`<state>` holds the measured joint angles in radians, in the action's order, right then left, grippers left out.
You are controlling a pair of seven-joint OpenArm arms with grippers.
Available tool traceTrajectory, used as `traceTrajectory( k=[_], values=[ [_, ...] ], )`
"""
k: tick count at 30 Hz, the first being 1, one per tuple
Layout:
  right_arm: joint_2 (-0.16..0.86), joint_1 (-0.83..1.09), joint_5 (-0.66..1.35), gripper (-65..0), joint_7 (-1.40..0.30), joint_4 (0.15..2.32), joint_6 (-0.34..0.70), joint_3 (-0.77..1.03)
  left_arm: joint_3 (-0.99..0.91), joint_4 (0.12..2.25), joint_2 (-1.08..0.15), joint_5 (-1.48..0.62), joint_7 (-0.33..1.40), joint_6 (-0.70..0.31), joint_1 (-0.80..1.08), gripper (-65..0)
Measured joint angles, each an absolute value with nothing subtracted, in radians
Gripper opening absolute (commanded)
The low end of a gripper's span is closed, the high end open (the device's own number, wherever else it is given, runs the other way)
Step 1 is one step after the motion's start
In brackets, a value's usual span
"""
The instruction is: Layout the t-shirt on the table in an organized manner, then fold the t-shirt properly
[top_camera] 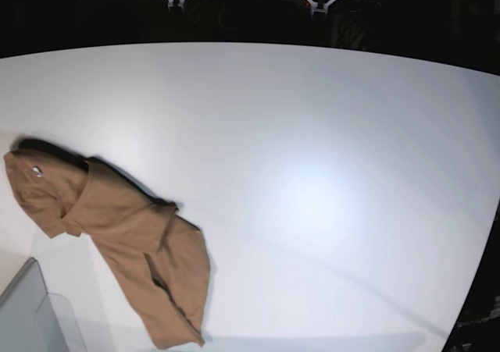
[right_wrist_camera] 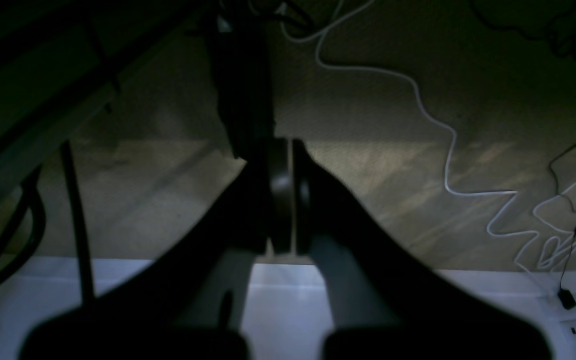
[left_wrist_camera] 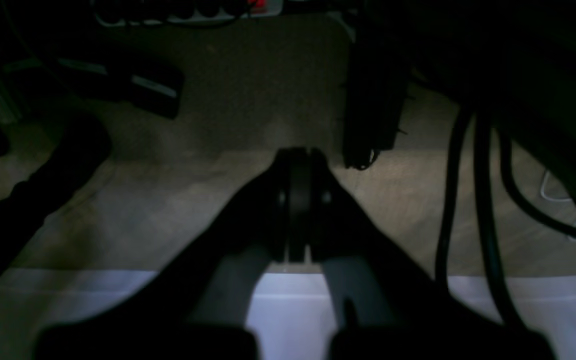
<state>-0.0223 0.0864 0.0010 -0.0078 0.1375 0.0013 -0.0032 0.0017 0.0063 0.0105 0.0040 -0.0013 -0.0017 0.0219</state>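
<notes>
Your t-shirt (top_camera: 125, 243) lies crumpled on the table (top_camera: 312, 149), down in the near-left part of the base view. It runs as a long, bunched strip from the left edge toward the bottom of the picture, with folds along its length and one end doubled over. A small pale mark, too small to read, shows near its upper-left end. Just beside its lower-left side, a clear grey bin (top_camera: 31, 313) sits at the table's corner; you cannot tell whether cloth and bin touch. The rest of the white top stretches away to a curved far edge.

Neither arm reaches over the table in the base view. Your left gripper (left_wrist_camera: 298, 155) has its fingers pressed together with nothing between them. It points past the white table edge (left_wrist_camera: 68, 285) toward a dim carpeted floor (left_wrist_camera: 248, 100). Black cables (left_wrist_camera: 468, 200) hang to one side of it and a power strip (left_wrist_camera: 193, 12) lies at the top of that view.

Your right gripper (right_wrist_camera: 283, 145) is likewise fully closed and holds nothing. It too hangs over the table edge (right_wrist_camera: 468, 285) above the floor, where a thin white cord (right_wrist_camera: 448, 150) snakes across the carpet. Both wrist views are very dark, so finer detail is lost.
</notes>
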Motion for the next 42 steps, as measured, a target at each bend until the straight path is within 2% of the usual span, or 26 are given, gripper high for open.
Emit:
traceTrajectory(
  k=[42],
  values=[
    [-0.022, 0.087, 0.001, -65.0, 0.037, 0.142, 0.001, 0.003, 0.002, 0.081, -0.008, 0.004, -0.001, -0.002, 0.038, -64.9]
  ],
)
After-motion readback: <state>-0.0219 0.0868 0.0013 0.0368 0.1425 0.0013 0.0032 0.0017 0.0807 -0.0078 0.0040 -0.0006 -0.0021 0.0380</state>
